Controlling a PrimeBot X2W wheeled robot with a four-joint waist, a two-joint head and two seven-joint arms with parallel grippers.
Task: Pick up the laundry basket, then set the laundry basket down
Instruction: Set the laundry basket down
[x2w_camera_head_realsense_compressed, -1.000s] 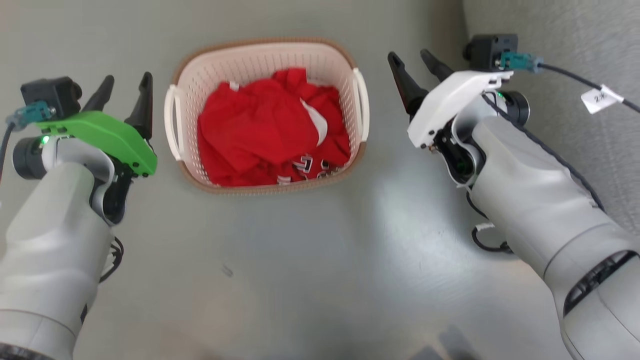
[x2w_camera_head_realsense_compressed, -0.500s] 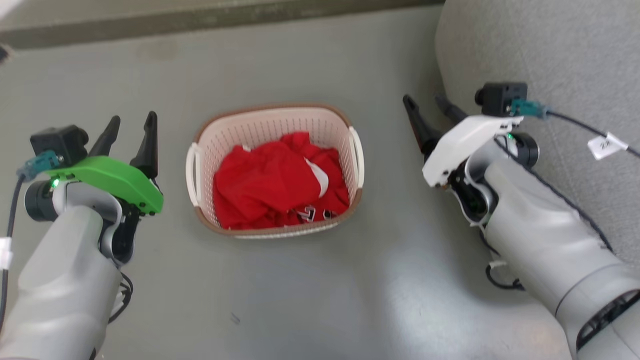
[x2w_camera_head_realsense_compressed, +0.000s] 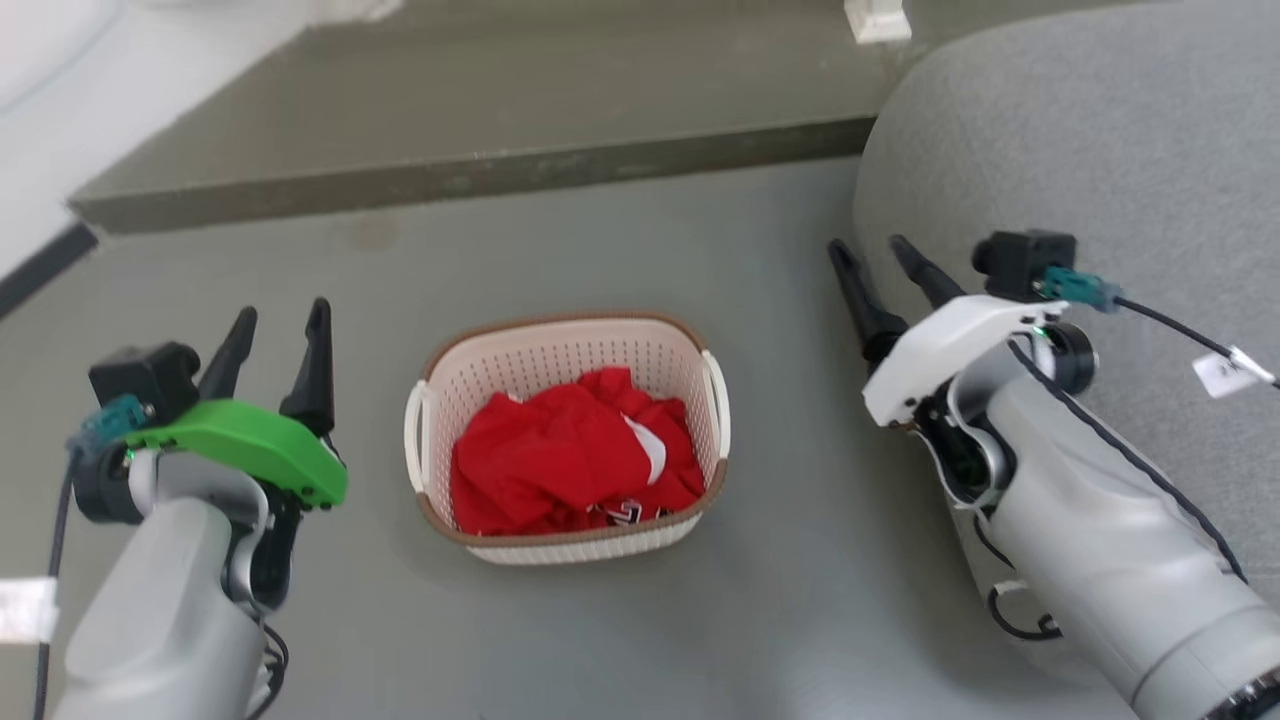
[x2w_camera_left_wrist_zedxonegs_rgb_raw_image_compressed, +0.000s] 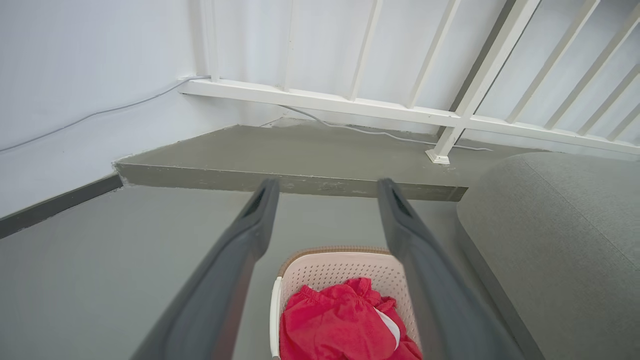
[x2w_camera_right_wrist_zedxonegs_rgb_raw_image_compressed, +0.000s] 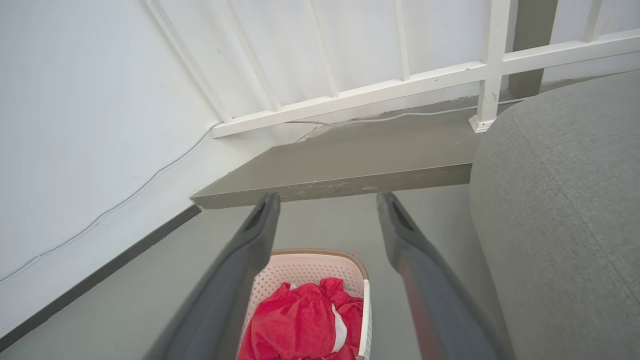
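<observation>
Left claw (x2w_camera_head_realsense_compressed: 282, 312) spread beside cream, brown-rimmed laundry basket (x2w_camera_head_realsense_compressed: 560, 372).

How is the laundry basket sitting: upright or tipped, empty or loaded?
The laundry basket stands upright on the floor, rim facing up. It is loaded: a crumpled red garment lies inside.

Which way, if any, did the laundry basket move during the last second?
No. The laundry basket sits on the floor just left of the grey sofa, as before; the camera shifted, not the basket.
</observation>
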